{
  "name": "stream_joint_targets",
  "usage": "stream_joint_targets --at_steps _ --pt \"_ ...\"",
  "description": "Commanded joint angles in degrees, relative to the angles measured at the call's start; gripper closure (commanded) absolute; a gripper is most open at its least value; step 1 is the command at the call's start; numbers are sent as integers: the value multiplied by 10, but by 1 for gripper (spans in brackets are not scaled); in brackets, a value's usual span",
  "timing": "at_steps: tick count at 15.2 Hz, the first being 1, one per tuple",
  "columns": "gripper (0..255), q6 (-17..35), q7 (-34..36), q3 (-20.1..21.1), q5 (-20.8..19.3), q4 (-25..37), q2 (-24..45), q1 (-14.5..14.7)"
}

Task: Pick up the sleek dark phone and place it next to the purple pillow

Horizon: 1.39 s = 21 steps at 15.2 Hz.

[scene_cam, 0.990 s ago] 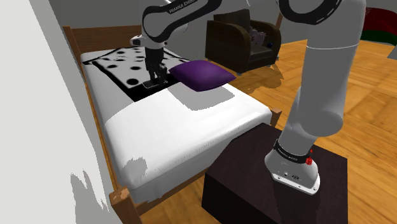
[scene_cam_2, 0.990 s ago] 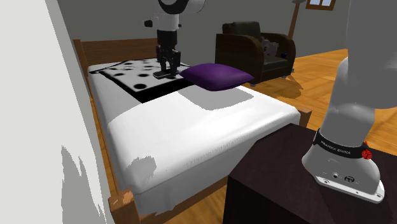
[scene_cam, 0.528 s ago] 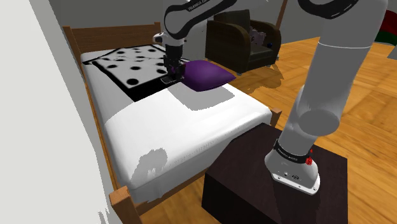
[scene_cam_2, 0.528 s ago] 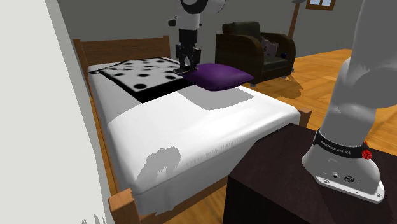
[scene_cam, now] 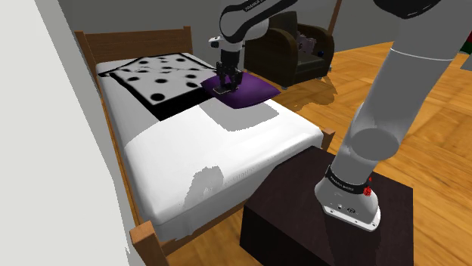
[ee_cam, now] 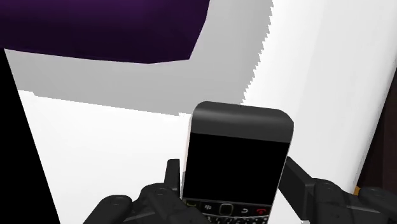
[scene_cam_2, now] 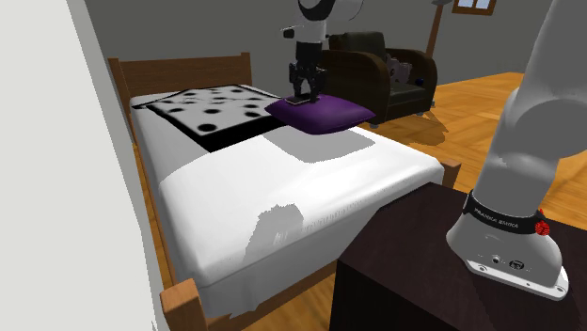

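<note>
**Phone held at the purple pillow's edge**

The black hand is closed on a black keypad phone, one finger pressed to each long side. The phone's dark screen faces the wrist camera, and its row of keys sits down between the fingers.

From where I stand, the hand hangs fingers-down at the edge of the purple pillow, on the side facing the black-spotted blanket. The phone is in the air above the white sheet there, short of the purple pillow. Along the hand, white sheet shows beneath the phone, with the purple pillow just beyond it.

The pillow and the blanket lie on a wood-framed bed. A dark armchair stands behind the purple pillow, off the bed.
</note>
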Motion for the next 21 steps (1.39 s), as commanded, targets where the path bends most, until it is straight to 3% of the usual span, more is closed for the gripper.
stream_joint_targets --at_steps 1,11,21 --pt "255 3 -29 -14 0 -19 -15 -14" --pt "255 2 -167 -90 -3 -48 -42 -79" --pt "255 -11 -318 -168 11 -11 -12 -143"
